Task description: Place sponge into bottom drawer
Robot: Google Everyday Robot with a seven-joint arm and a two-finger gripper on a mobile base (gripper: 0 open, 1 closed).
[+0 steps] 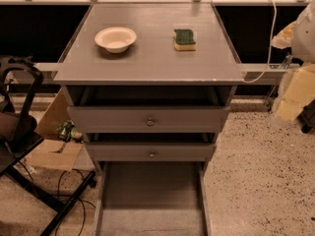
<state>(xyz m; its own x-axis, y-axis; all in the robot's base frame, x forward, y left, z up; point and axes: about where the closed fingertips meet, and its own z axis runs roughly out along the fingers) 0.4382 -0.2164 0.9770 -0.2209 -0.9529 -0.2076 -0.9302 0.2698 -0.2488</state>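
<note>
The sponge (184, 39), dark green on top with yellow foam below, lies flat on the grey cabinet top (147, 65), towards the back right. The bottom drawer (150, 195) is pulled out wide at the foot of the cabinet, its flat grey floor bare. My gripper (294, 95) is the blurred pale shape at the right edge of the view. It hangs beside the cabinet, well to the right of the sponge and higher than it. It touches nothing that I can see.
A white bowl (115, 38) stands on the cabinet top, left of the sponge. The two upper drawers (150, 122) with round knobs are partly pulled out. A black chair (19, 132) and cardboard (54, 151) stand at the left. A white cable (269, 33) hangs at the right.
</note>
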